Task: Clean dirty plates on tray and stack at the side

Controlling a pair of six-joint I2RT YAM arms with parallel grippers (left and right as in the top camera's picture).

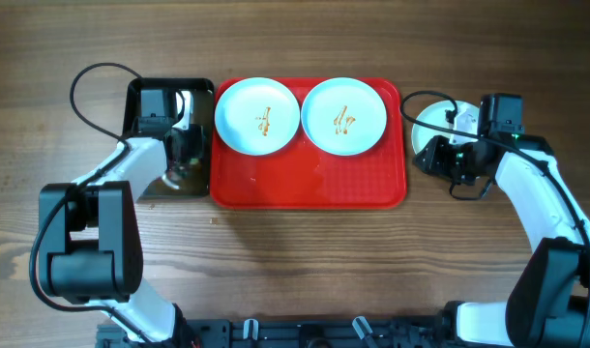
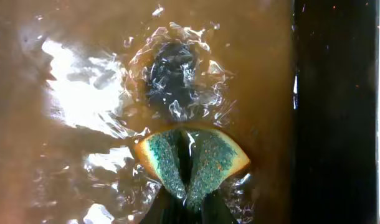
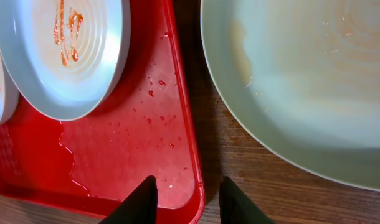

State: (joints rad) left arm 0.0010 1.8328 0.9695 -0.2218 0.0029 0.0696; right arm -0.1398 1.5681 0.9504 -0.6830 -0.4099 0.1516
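L pincer [image 2: 187, 204] clenched on green sponge [image 2: 190, 158], held low in black tray [image 1: 132, 116], prob. to re-wet it. R pincer [image 3: 187, 198] released by clean plate [image 3: 314, 81], set on surface [image 1: 295, 261] off red tray [image 3: 134, 143]; two smeared plates [image 1: 257, 116] sit on tray.

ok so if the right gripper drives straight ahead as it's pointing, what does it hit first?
Most likely the right rim of the red tray, dead ahead of the open right gripper, or the table strip beside it. The plate off the tray lies to one side. Depth is unclear.
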